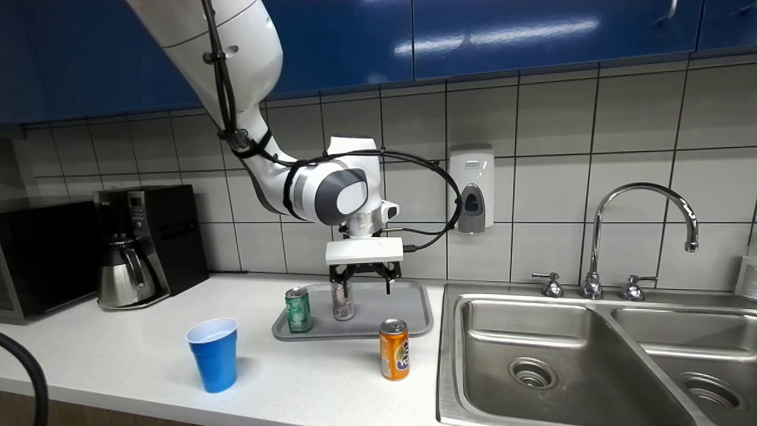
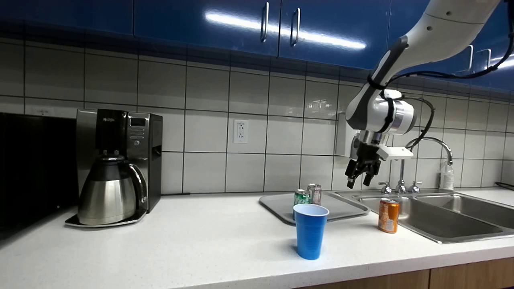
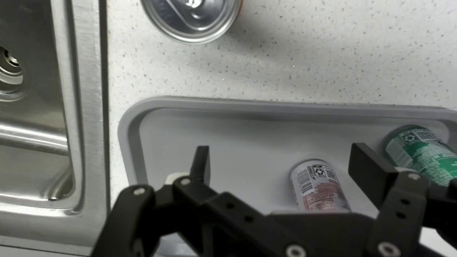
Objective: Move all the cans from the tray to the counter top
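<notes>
Two cans stand upright on the grey tray [image 1: 387,310]: the green can [image 1: 298,312] near its corner and the silver-grey can [image 1: 343,306] beside it. On the white counter top [image 1: 295,376], in front of the tray and close to the sink, is the orange can [image 1: 394,352], upright; only its lid [image 3: 194,18] shows well in the wrist view. My gripper [image 2: 358,182] hangs above the tray, open and holding nothing. Through the wrist view the silver-grey can [image 3: 319,187] appears between the fingers, nearer the right one, but lower down and untouched. The green can [image 3: 425,153] lies outside the right finger.
A blue cup [image 1: 214,355] stands on the counter near the front. The steel sink [image 1: 532,349] with its faucet [image 1: 597,236] borders the tray side. A coffee maker [image 2: 116,168] is at the far end, and blue cabinets [image 2: 209,28] hang above.
</notes>
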Robot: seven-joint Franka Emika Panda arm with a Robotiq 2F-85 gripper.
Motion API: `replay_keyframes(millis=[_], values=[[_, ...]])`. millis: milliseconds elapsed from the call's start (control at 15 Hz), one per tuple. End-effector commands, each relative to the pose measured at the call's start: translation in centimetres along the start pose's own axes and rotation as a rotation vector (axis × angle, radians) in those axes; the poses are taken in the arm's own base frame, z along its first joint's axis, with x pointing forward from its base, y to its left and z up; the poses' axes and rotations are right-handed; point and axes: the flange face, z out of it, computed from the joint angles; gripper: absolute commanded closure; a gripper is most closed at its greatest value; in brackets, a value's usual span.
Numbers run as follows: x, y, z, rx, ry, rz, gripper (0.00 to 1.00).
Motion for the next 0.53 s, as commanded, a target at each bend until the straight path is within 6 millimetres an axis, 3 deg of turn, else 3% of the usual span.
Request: replay_keyframes(millis=[0,467], values=[[1.3,-0.4,0.3,0.045,-0.013,-0.064,0.00],[3.0,-2.4,1.4,0.086,-0.040,-0.160,0.00]])
